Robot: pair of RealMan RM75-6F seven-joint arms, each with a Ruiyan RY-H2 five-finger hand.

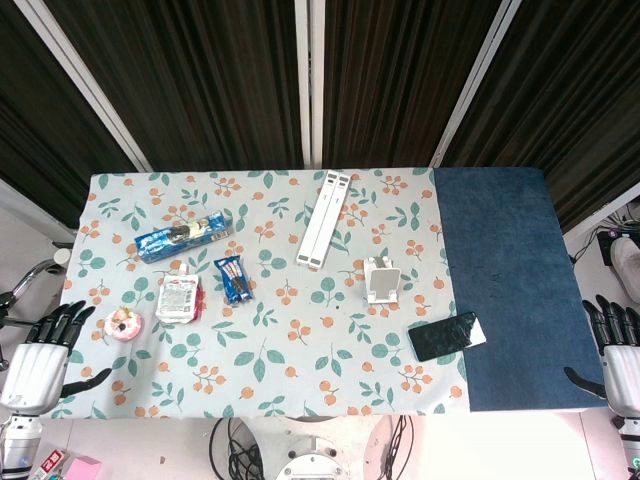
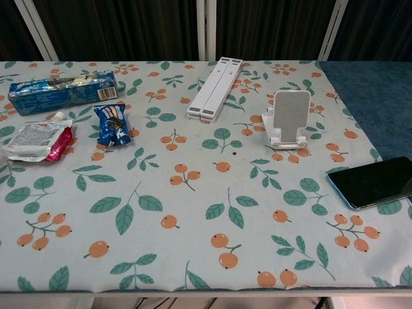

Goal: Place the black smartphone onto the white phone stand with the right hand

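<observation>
Two hands down at the near table corners, both off the cloth: right hand (image 1: 617, 345) with fingers spread, holding nothing; left hand (image 1: 40, 350) likewise spread and bare. Phone (image 1: 447, 336) flat and screen-up, straddling the seam between floral cloth (image 1: 300, 370) and blue mat (image 1: 510, 290), well apart from the right hand, toward the table's middle. Stand (image 1: 382, 279) upright just beyond the phone, apart from it. Further left: folded white bracket (image 1: 325, 219), long blue box (image 1: 183, 236), small blue packet (image 1: 233, 279), white pouch (image 1: 179, 300), pink cup (image 1: 124, 324).
</observation>
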